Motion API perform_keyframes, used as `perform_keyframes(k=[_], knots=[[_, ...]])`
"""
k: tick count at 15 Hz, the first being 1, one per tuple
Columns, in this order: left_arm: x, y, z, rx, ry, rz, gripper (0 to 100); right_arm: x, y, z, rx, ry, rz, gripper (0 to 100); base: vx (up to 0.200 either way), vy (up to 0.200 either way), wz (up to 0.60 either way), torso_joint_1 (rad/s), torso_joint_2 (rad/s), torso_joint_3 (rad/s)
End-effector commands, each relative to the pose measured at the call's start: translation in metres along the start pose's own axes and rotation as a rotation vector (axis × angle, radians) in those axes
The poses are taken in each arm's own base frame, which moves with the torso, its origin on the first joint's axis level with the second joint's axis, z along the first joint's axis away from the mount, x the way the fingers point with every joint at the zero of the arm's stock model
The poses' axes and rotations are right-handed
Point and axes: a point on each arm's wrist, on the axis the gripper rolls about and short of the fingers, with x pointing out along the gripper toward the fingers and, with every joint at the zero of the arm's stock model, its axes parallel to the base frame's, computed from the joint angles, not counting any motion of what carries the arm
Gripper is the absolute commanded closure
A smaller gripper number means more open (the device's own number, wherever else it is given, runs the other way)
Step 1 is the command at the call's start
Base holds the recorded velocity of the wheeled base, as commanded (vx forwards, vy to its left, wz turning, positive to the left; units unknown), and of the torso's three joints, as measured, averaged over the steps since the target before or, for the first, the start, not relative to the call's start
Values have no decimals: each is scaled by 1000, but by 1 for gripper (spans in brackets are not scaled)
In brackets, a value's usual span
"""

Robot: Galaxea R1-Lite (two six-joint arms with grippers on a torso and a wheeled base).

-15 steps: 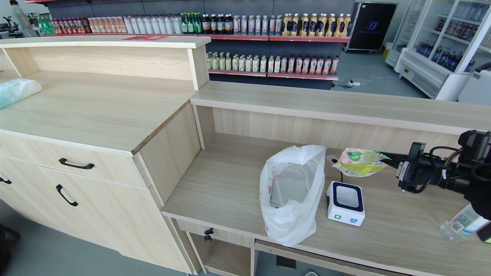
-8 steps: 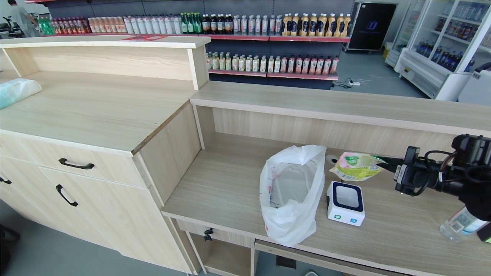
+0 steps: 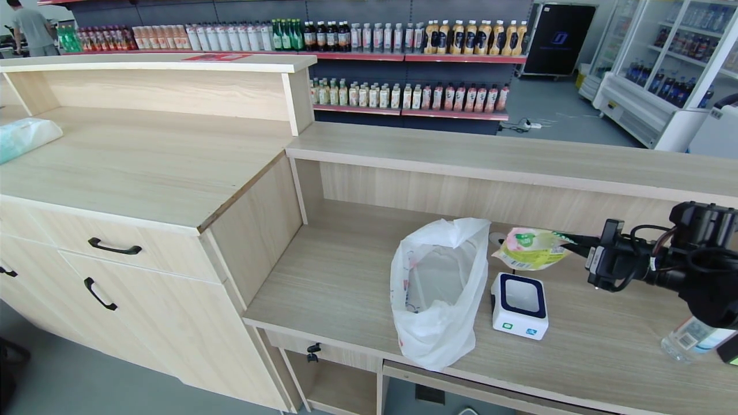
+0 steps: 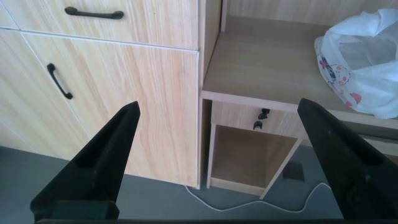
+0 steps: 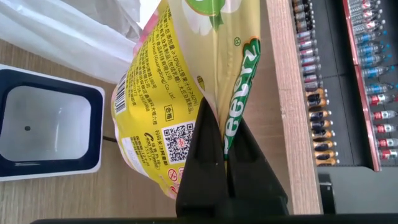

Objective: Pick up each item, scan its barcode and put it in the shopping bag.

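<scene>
Bag (image 3: 438, 300) open, pouch (image 3: 527, 249) – in rt hand (image 3: 564, 239)

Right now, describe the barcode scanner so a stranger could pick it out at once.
Start at the lower wooden counter and find the white shopping bag standing on it. Just beside the bag sits the scanner: a small white box with a dark blue frame around its window, unlike the floppy yellow pouch in the right claw.
</scene>
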Motion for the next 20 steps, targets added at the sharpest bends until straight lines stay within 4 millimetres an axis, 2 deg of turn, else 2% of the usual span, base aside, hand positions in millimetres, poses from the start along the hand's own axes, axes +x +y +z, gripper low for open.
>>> perform_keyframes(k=[1, 11, 17, 20], knots=[[0, 0, 0, 0, 1, 0, 0, 4, 2, -4, -2, -9, 0, 100, 0, 0, 0, 0, 0, 0], [0, 0, 0, 0, 1, 0, 0, 21, 2, -9, -31, -79, -9, 100, 0, 0, 0, 0, 0, 0], [0, 0, 0, 0, 1, 0, 0, 22, 1, -9, -34, -85, -10, 100, 0, 0, 0, 0, 0, 0], [0, 0, 0, 0, 1, 0, 0, 18, -7, -4, -46, -81, -22, 100, 0, 0, 0, 0, 0, 0]])
